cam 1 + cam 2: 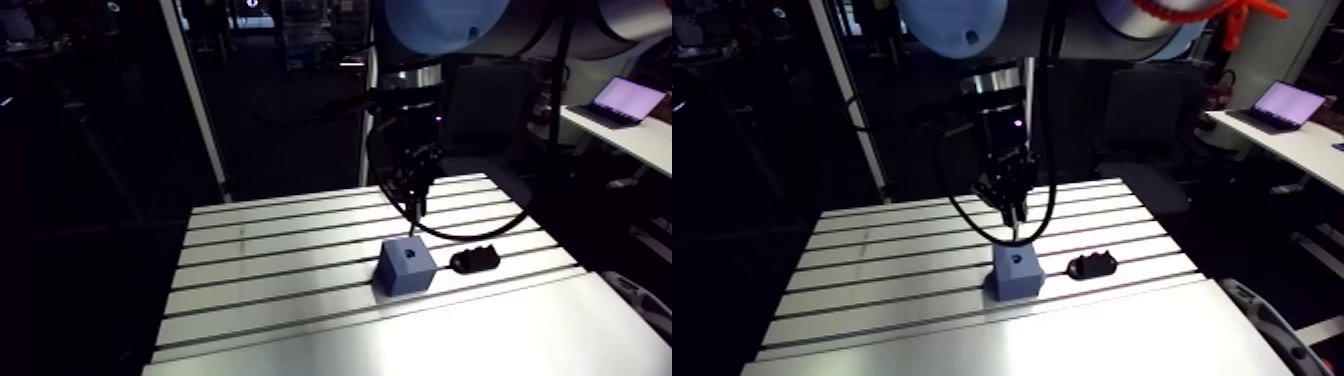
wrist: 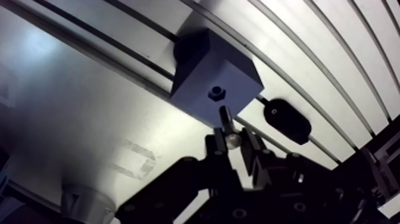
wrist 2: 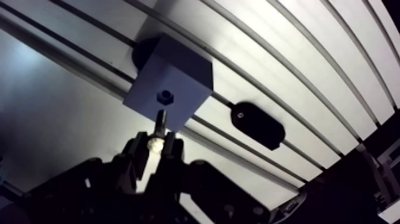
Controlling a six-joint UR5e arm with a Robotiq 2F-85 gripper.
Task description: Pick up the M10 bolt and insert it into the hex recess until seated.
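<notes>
Holding the M10 bolt (image 2: 225, 118) in the gripper (image 2: 233, 143): its fingers are clamping the head end, and the shank is pointing ahead toward the blue block (image 2: 202, 65). The block is sitting on the slotted worktop (image 2: 71, 119), with the hex recess (image 2: 216, 93) showing on its upper face. A black oval part (image 2: 287, 121) is lying near the block, apart from it. The bolt tip is hovering just short of the recess, not yet in it. We are judging the pick done and alignment in hand. The next move is calling for centring the tip over the recess, then a straight descent until seated. We are expecting any offset to catch the rim.
</notes>
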